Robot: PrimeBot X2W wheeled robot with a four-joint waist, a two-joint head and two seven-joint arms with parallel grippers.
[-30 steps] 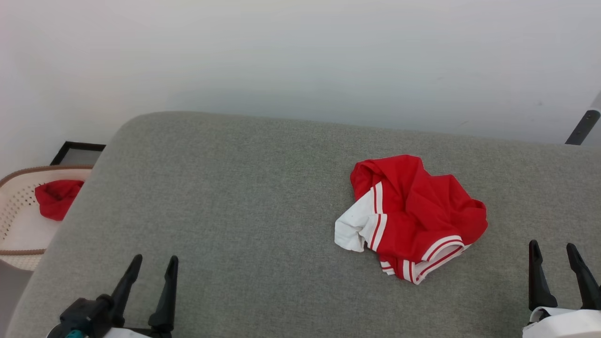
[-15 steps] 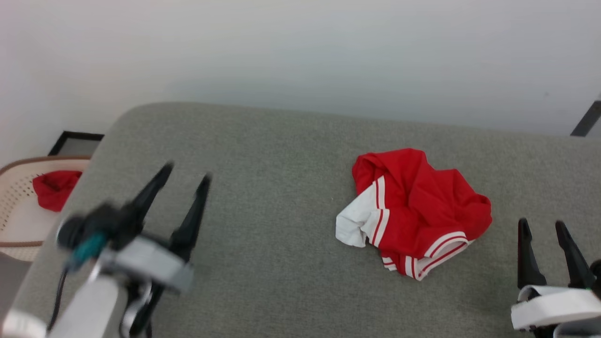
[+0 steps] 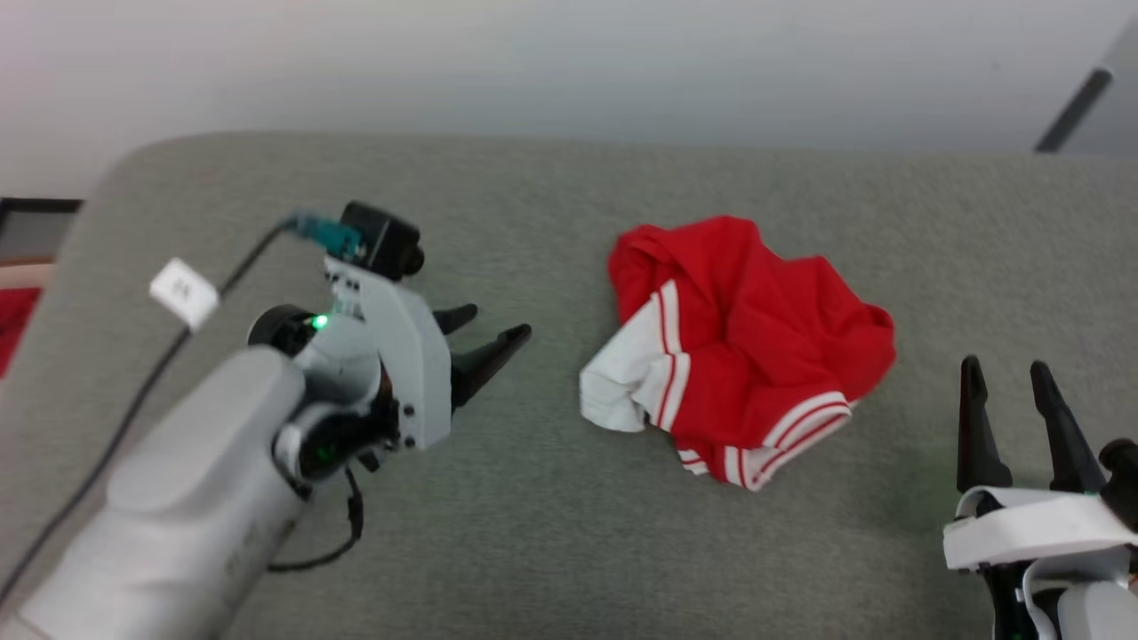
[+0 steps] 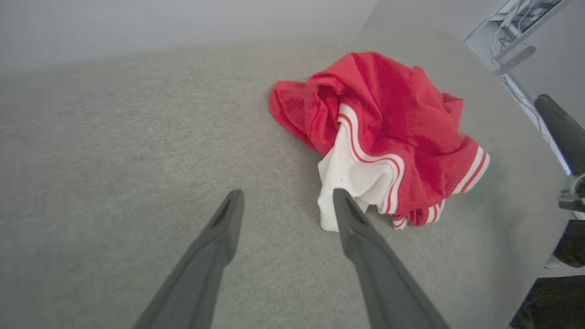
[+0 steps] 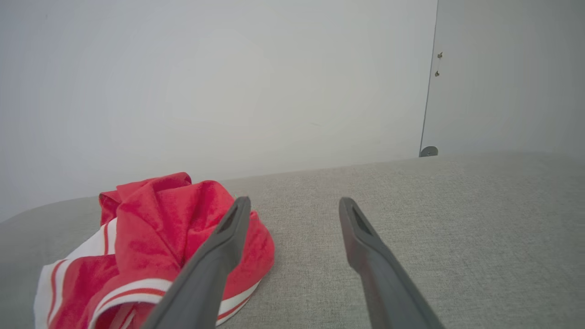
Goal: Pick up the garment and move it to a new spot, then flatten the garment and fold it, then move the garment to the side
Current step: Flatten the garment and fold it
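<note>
Presently: heap not yet gripped, left arm lined up for the pick.

The garment (image 3: 738, 347) is seen bunched in a heap on the grey cushion (image 3: 533, 533), just right of centre in the head view, its white panel (image 3: 622, 382) turned toward 9 o'clock. The left gripper (image 3: 498, 321) is held well above the cushion at 9 o'clock of the heap, fingers spread wide and empty, pointed at that white edge, judged the nearest loose fold to pinch. Bare cushion is seen between tips and cloth. The right gripper (image 3: 1005, 364) is parked at 4 o'clock of the heap, fingers likewise wide, nothing held, probably set aside until flattening is called for.
</note>
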